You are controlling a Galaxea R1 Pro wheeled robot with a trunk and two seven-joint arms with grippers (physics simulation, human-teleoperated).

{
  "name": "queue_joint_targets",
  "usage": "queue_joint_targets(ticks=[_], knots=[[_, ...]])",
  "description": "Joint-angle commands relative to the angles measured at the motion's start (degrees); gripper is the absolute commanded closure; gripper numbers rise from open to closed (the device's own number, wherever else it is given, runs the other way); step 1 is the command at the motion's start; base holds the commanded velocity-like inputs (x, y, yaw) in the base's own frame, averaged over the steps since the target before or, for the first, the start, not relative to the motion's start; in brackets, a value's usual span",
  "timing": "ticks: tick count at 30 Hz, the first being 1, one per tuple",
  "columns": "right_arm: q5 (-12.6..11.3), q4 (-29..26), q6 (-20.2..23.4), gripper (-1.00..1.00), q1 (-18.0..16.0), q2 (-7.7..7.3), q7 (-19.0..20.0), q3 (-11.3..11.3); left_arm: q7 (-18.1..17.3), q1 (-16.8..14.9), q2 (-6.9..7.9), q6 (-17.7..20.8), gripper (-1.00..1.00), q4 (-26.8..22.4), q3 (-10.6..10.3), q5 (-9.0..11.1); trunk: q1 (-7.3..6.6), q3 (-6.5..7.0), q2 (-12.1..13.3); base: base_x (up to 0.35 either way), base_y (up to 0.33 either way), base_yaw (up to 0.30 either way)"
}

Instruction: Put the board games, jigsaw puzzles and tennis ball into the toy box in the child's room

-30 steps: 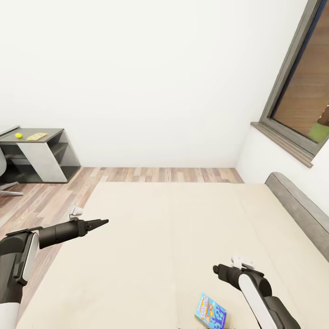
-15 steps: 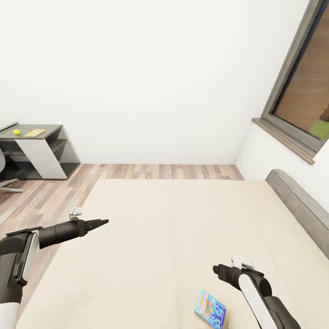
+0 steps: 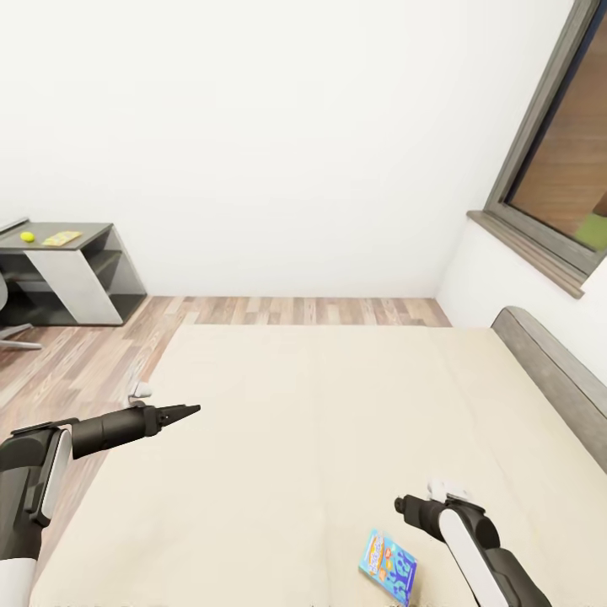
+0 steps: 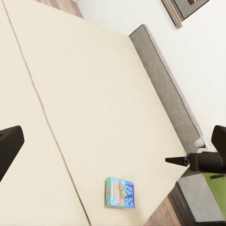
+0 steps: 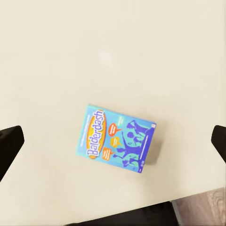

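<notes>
Lying flat on the cream bed, a blue board game marked "Balderdash" sits near the bed's closest edge, just to the inner side of the right gripper and slightly nearer the robot than that claw's tip. The box is apart from the claw, not touched by it. In the right wrist view the same board game rests between the two dark fingertips seen at opposite edges of the frame, showing the right claw spread wide with nothing held. The left gripper hangs over the bed's left edge, well apart from the game, its tip appearing as a narrow point in the head view. The left wrist view, however, shows its fingers at opposite edges of the frame, so this claw too stands wide and empty. From there the board game lies on the bedding ahead of the left claw, with the right gripper reaching in beyond it beside the grey headboard. Far off beyond the left claw, against the white wall, a grey table carries a tennis ball and a flat yellow item too small to identify. Wooden floor runs between the table and the bed, and a window is set in the wall beyond the right claw.
</notes>
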Motion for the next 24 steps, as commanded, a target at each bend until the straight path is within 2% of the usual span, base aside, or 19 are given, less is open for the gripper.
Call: queue_joint_targets(ticks=[1, 13, 17, 24], knots=[[-0.6, 0.3, 0.1, -1.00, -0.1, -0.06, -0.6, 0.1, -0.3, -0.1, 0.00, 0.6, -1.00, 0.0, 0.1, -0.1, 0.03, -0.20, -0.1, 0.000, 0.000, 0.000], [-0.6, 4.3, -1.9, -1.00, -2.5, 0.03, -0.6, 0.2, -0.3, -0.1, -0.02, 0.6, -1.00, 0.0, 0.1, 0.0, 0.03, -1.33, -0.1, 0.000, 0.000, 0.000], [-0.7, 7.3, -2.1, -1.00, -5.3, 0.04, -0.6, 0.2, -0.3, 0.0, -0.08, 0.5, -1.00, 0.0, 0.0, 0.0, 0.03, -1.71, -0.1, 0.000, 0.000, 0.000], [-0.5, 19.7, -2.9, -1.00, -12.8, -0.04, -0.4, 0.5, -0.2, -0.1, -0.31, 0.5, -1.00, 0.0, -0.3, -0.2, 0.03, -2.37, -0.1, 0.000, 0.000, 0.000]])
